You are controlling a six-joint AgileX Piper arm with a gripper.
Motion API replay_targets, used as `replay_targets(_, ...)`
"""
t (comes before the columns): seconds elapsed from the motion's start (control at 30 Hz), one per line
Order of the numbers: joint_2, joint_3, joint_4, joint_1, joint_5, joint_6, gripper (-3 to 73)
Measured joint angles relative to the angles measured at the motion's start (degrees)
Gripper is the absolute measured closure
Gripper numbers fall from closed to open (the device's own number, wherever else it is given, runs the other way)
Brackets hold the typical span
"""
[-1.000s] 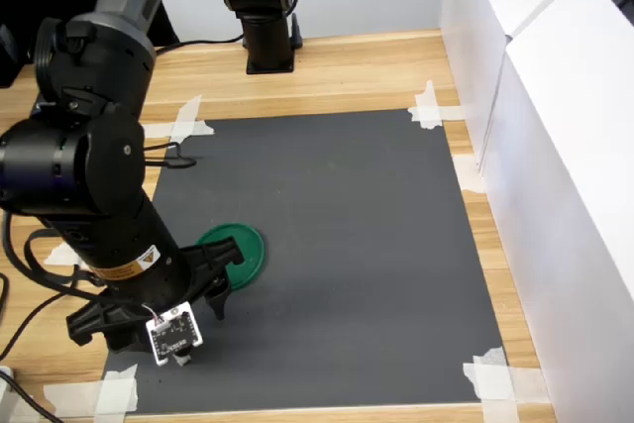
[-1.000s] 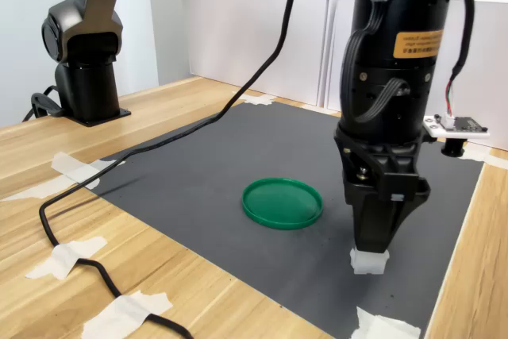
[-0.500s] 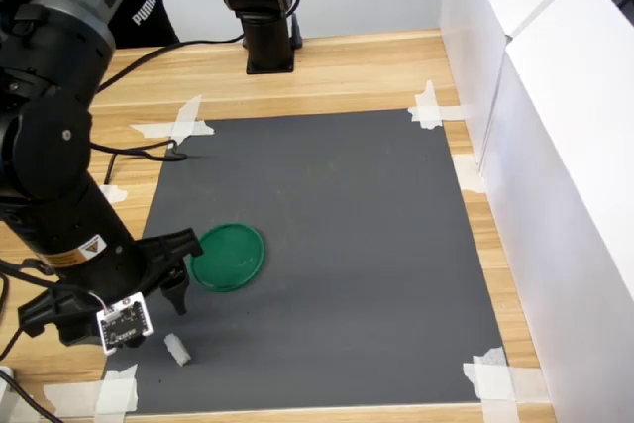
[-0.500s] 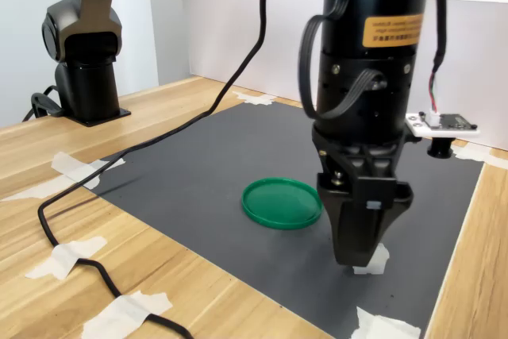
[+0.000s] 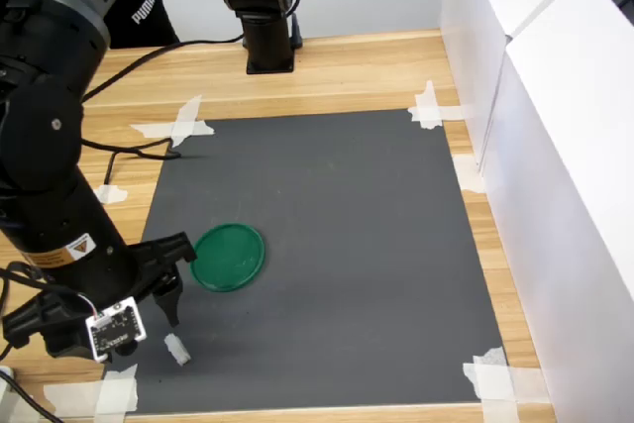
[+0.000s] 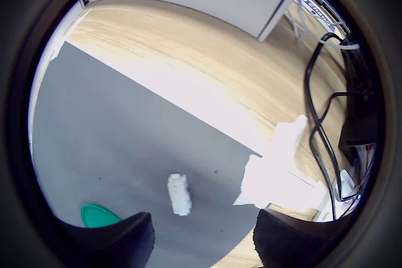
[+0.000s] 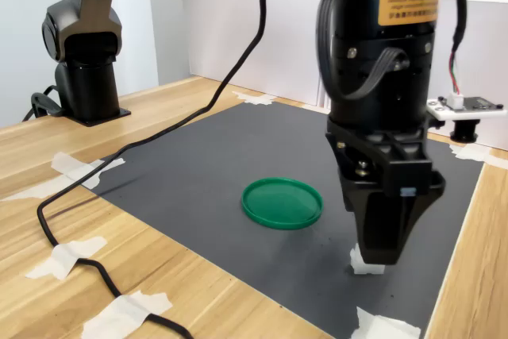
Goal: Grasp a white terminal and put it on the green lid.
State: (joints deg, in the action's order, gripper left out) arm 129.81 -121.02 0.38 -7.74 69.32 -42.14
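The white terminal [image 5: 177, 349] lies on the black mat near its front-left corner in the first exterior view, free of any grip. The wrist view shows the terminal [image 6: 179, 194] lying just beyond the two dark fingertips, which stand wide apart. My gripper [image 5: 164, 302] hangs open just above the mat, close to the terminal. In the second exterior view the gripper [image 7: 384, 250] hides part of the terminal [image 7: 363, 262], and the green lid [image 7: 282, 202] lies flat to its left. A sliver of the lid [image 6: 99, 216] shows in the wrist view.
Torn white tape [image 5: 117, 391] holds the mat's corners to the wooden table. A black cable [image 7: 95, 172] trails over the mat's edge. White box walls [image 5: 555, 146] line the first exterior view's right. The arm base [image 5: 267, 42] stands at the back.
The gripper came off the terminal, shifting toward the first exterior view's left and uncovering it. The terminal stayed on the mat and the lid did not move.
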Motion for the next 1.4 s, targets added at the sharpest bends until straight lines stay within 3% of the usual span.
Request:
replay_targets(0.43, 1.7, -0.1, -3.9, 1.9, 0.2, 1.2, 3.4)
replay_targets(0.8, 1.8, -0.1, -1.2, 1.9, 0.2, -0.9, 3.4)
replay_targets(1.4, 4.1, -0.1, -1.5, 1.9, -0.7, -2.0, 3.7)
